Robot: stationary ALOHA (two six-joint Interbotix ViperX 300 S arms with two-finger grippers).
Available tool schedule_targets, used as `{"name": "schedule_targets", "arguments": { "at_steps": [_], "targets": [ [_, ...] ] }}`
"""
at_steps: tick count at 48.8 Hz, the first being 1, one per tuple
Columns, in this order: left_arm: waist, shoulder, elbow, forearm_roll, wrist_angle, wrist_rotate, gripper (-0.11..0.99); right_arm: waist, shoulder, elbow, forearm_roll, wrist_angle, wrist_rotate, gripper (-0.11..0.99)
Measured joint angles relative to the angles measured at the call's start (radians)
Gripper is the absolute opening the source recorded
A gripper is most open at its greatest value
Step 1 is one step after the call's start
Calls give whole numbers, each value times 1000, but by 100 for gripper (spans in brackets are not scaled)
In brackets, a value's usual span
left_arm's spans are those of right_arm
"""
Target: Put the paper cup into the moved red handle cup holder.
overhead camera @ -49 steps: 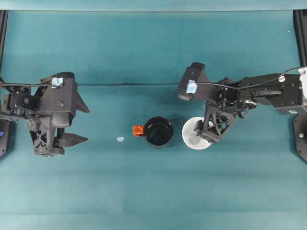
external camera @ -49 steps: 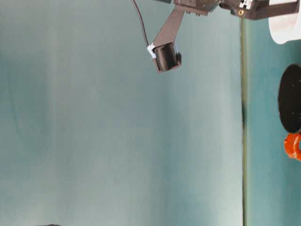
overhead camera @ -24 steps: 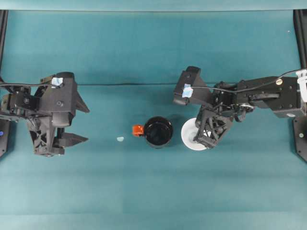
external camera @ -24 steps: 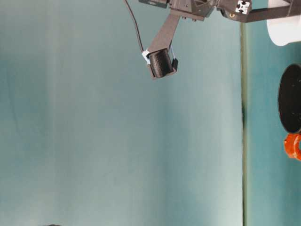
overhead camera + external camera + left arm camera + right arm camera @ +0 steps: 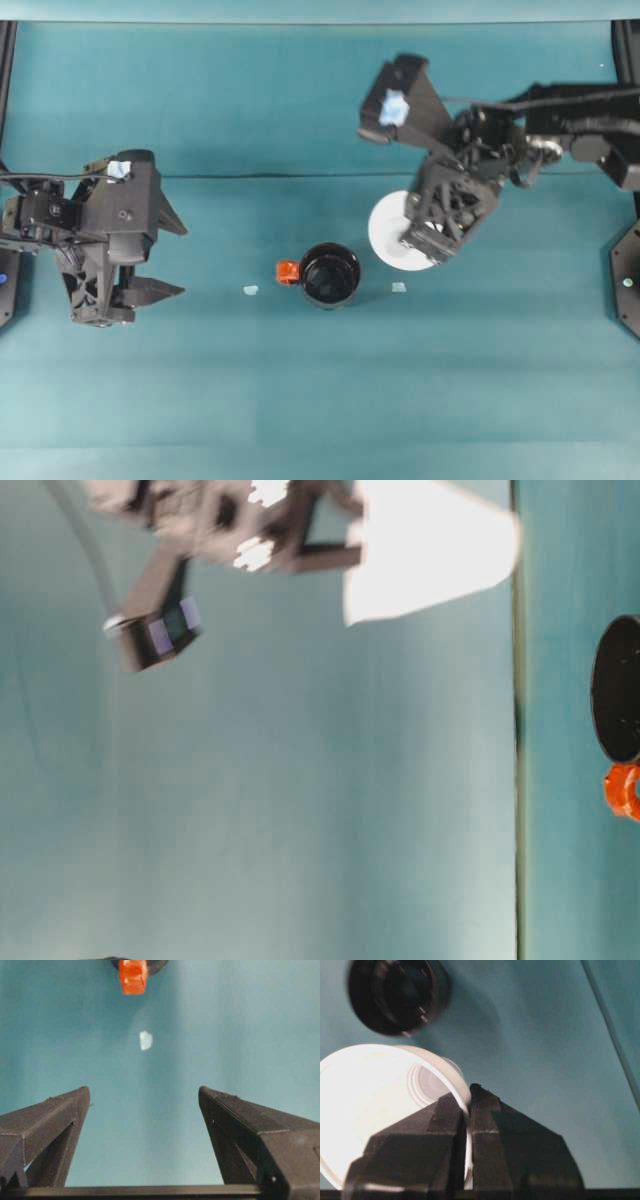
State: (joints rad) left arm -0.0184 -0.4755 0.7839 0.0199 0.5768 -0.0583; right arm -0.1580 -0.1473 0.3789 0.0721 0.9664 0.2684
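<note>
Two grippers, right [image 5: 428,240] pinching cup [image 5: 392,232] rim aloft, holder [image 5: 330,274] at its 8 o'clock, left [image 5: 150,258] spread, empty.

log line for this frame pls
phase: carry | right gripper: shut on paper cup rim, cup lifted off table | left gripper: open, idle | red handle cup holder: empty

white paper cup [image 5: 392,232] lifted, black holder [image 5: 331,275] upright
</note>
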Motion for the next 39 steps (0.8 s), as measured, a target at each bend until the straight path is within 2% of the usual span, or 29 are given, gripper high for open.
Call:
{"name": "schedule_targets", "arguments": {
  "at_steps": [11,17,27,31,34,39],
  "targets": [
    [0,0,0,0,0,-20,95,26,117,-101,0,-8,0,-11],
    [0,0,0,0,0,-20,95,43,184,-132,0,-54,0,-11],
    [0,2,0,0,0,-20,95,66,262,-137,-5,-143,-2,-11],
    [0,2,-2,0,0,-18,95,71,290,-132,-15,-155,0,-11],
    [0,2,0,0,-2,-20,95,71,311,-124,-29,-166,-2,-11],
    [0,2,0,0,-2,-20,95,72,334,-115,-37,-187,-2,-11]
  ]
}}
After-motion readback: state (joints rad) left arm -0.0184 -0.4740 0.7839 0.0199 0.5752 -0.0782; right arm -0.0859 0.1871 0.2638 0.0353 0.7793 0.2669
